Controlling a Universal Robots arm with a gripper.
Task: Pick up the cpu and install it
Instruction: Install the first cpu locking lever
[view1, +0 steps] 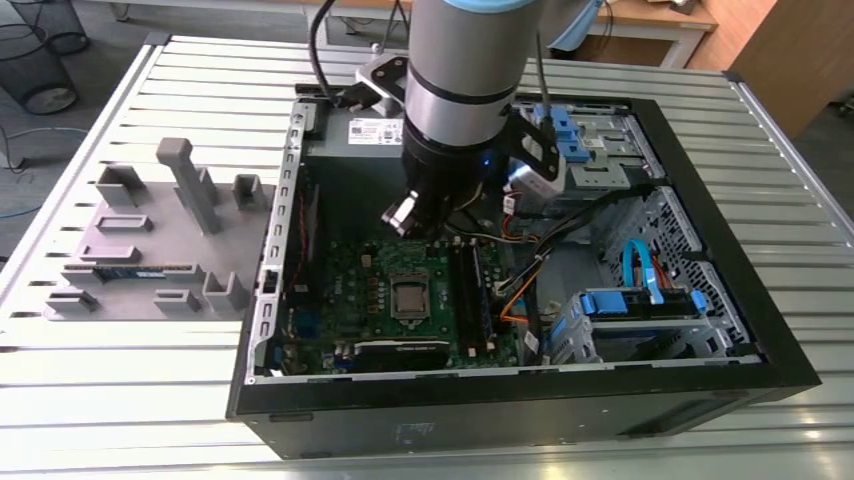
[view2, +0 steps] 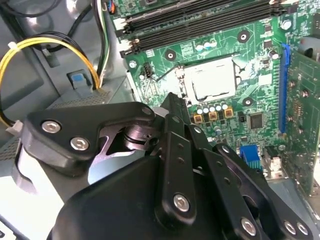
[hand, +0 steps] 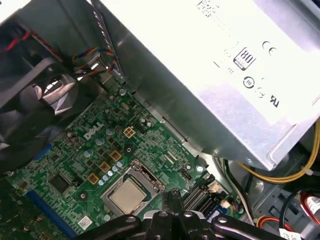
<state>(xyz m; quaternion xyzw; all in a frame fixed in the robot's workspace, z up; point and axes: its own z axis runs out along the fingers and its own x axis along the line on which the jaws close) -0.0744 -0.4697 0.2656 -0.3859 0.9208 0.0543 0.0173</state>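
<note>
The cpu (hand: 126, 195), a small square chip with a shiny silver top, lies flat inside the metal-framed socket (view1: 407, 297) on the green motherboard (hand: 75, 160) of the open computer case (view1: 747, 330); it also shows as the cpu (view2: 212, 82) in the second wrist view. My gripper (view1: 404, 222) hangs above the board, a little off to one side of the socket, and touches nothing. Its black fingers (hand: 172, 197) stand together with nothing between them, and the tips of the gripper (view2: 172, 102) end short of the socket frame.
A silver power supply (hand: 225, 75) sits close beside the gripper. Black memory slots (view2: 200, 20) border the socket, and yellow cables (view2: 45, 50) lie off the board. Outside the case stands a grey fixture (view1: 147, 240) holding a green memory stick (view1: 127, 270). A blue drive cage (view1: 641, 305) fills one case corner.
</note>
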